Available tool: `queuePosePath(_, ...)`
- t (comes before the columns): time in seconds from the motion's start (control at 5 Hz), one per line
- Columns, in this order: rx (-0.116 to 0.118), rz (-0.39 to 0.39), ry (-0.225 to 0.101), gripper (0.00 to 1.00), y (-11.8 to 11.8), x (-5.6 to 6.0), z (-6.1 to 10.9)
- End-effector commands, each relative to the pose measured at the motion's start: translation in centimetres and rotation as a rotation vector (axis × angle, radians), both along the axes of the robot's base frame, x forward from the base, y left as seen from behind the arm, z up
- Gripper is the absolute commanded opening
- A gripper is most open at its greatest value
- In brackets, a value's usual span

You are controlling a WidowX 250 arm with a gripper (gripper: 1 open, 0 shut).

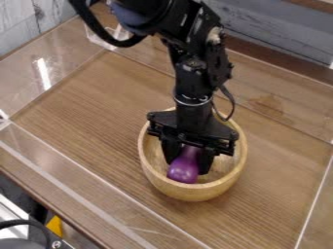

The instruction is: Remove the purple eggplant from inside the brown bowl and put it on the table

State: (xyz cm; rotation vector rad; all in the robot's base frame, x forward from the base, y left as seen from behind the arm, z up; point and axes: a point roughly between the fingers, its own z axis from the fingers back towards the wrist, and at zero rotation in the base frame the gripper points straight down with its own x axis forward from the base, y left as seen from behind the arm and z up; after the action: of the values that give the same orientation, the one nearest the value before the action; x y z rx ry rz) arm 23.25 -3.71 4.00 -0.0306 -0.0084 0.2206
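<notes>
The claw (190, 159) points straight down into the brown bowl (154, 163), its fingers closed against both sides of the purple eggplant (185, 171), which lies inside the bowl on the wood-grain counter (92, 107).

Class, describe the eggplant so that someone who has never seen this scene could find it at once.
Start at the wooden table with clear walls and find the round brown bowl near its front right. Inside it, between the fingers of the black end effector, lies the eggplant: the only glossy purple thing in view.
</notes>
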Motion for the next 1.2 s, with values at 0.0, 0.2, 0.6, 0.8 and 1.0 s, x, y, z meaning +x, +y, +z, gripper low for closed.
queuePosePath(0.0, -0.012, 0.01, -0.053, 0.0, 0.2, 0.6, 1.5)
queuePosePath(0.2, -0.019, 0.014, -0.054, 0.0, 0.2, 0.5, 1.7)
queuePosePath(0.6, -0.032, 0.021, -0.056, 0.0, 0.2, 0.4, 2.2)
queuePosePath(0.8, -0.039, 0.024, -0.056, 0.0, 0.3, 0.4, 2.5)
queuePosePath(1.0, -0.046, 0.028, -0.056, 0.0, 0.3, 0.3, 2.8)
